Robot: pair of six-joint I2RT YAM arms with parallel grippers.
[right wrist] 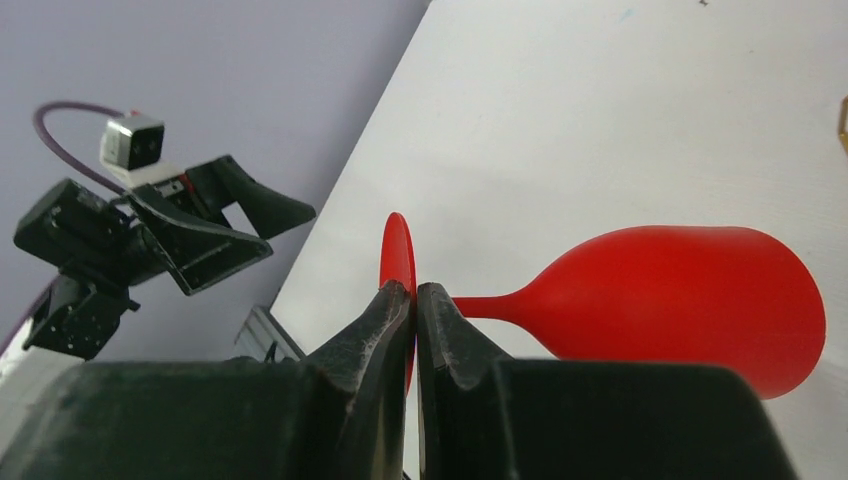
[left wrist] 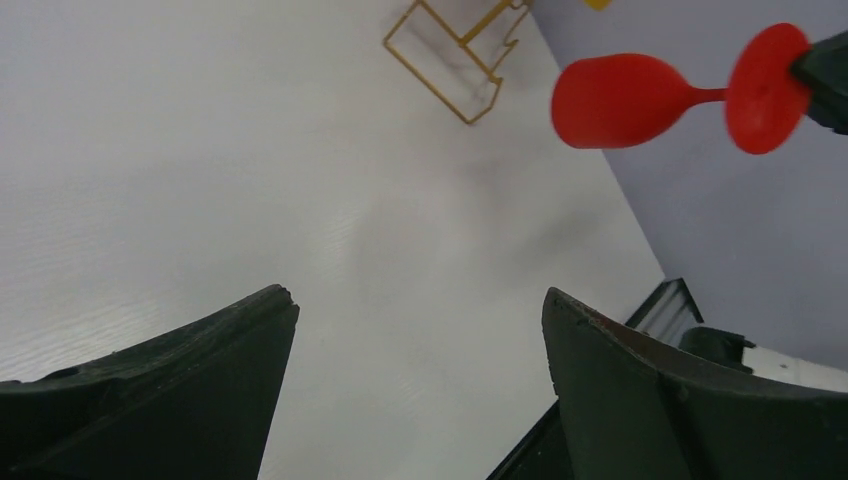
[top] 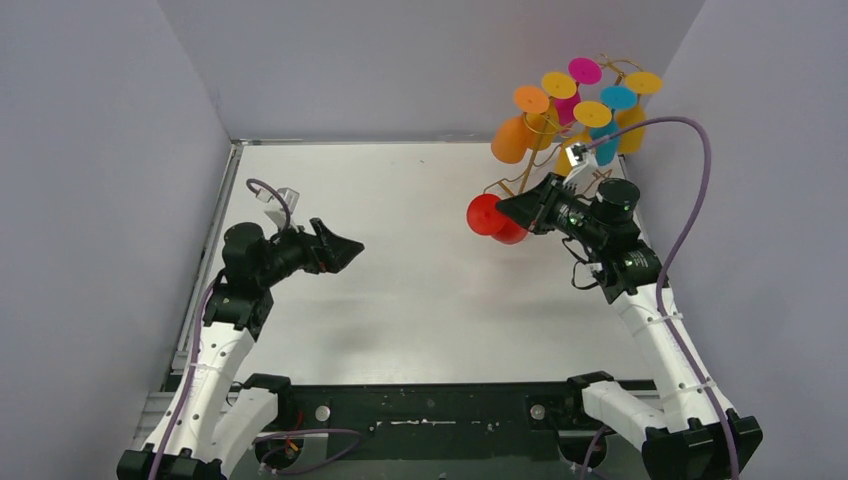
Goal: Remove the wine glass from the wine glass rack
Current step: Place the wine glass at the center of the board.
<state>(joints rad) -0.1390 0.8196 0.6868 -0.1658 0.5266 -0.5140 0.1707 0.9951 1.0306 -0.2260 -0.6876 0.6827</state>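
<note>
Red wine glass [right wrist: 690, 300], perhaps plastic, hangs sideways in right claw [right wrist: 415, 292]

No text, label, brand, number or sign can be read in any of the three views. The pale flecks on the black metal base plate [top: 430, 424] at the near edge of the surface are too small and blurred to tell whether they are writing. The small grey box-shaped camera housing [right wrist: 132, 141] seen from the right wrist shows no legible marking.
</note>
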